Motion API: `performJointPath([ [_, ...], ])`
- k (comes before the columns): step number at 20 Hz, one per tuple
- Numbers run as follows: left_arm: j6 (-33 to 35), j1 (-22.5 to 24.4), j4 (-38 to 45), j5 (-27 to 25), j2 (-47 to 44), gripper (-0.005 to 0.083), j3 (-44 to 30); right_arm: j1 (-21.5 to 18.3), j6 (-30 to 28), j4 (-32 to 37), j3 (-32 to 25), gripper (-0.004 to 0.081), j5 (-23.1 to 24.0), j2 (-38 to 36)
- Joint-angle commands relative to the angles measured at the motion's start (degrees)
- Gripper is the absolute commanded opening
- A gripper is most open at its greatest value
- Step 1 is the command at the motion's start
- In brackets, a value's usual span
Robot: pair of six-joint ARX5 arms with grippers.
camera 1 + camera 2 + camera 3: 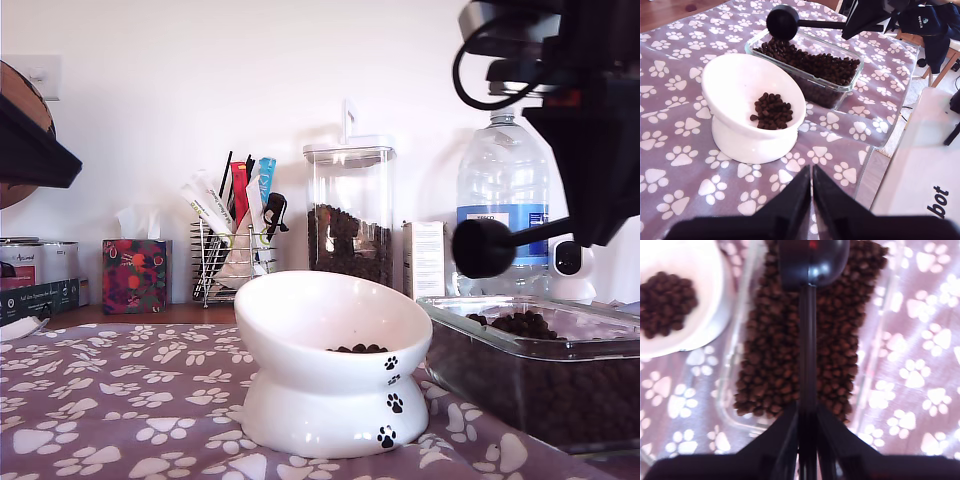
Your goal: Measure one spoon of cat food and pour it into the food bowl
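The white paw-print food bowl [335, 375] [735, 85] stands on the cloth with a small heap of cat food [772, 111] [665, 300] inside. More cat food fills the clear glass dish [600, 340] [852, 75]. My second gripper [807, 407] [857, 25] is shut on the handle of the black spoon [483, 247] [783, 21] [813, 260], held level above the dish's end nearest the bowl. Whether the spoon holds anything is hidden. My first gripper [811, 172] is shut on nothing, low over the cloth and short of the bowl.
A tall clear canister [350, 210] of kibble, a water bottle [503, 190], a wire rack [232, 255] of utensils and a tissue box [135, 275] line the back wall. A dark shape [30, 150] hangs at the exterior view's left edge. The cloth's edge [875, 150] drops off beside my first gripper.
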Motion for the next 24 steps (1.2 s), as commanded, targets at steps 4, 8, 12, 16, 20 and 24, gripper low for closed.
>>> performJointPath([
  [4, -0.11, -0.15, 0.31, 0.02, -0.02, -0.0019, 0.00, -1.84, 0.28, -0.24, 0.70, 0.0165, -1.57, 2.95],
  [8, -0.09, -0.15, 0.31, 0.02, -0.02, -0.0019, 0.00, -1.86, 0.20, -0.39, 0.70, 0.0215, -1.57, 3.06],
  [12, -0.09, -0.15, 0.46, -0.24, -0.02, -0.0019, 0.00, -1.84, -0.61, 0.04, 0.70, 0.0124, -1.62, 2.73],
  [16, -0.07, -0.11, 6.78, -5.64, 0.02, -0.0019, 0.00, -1.75, -0.35, 9.53, 0.70, -0.0010, -1.99, 1.36],
  [20, 0.39, 0.59, 12.50, -14.71, 0.09, -0.0019, 0.00, -1.75, -2.97, 25.22, 0.57, -0.0010, -1.92, 1.11],
  [24, 1.88, 5.09, 16.39, -18.34, 0.09, -0.0019, 0.00, -2.10, -10.25, 43.12, -0.83, -0.0010, -1.75, 1.11],
])
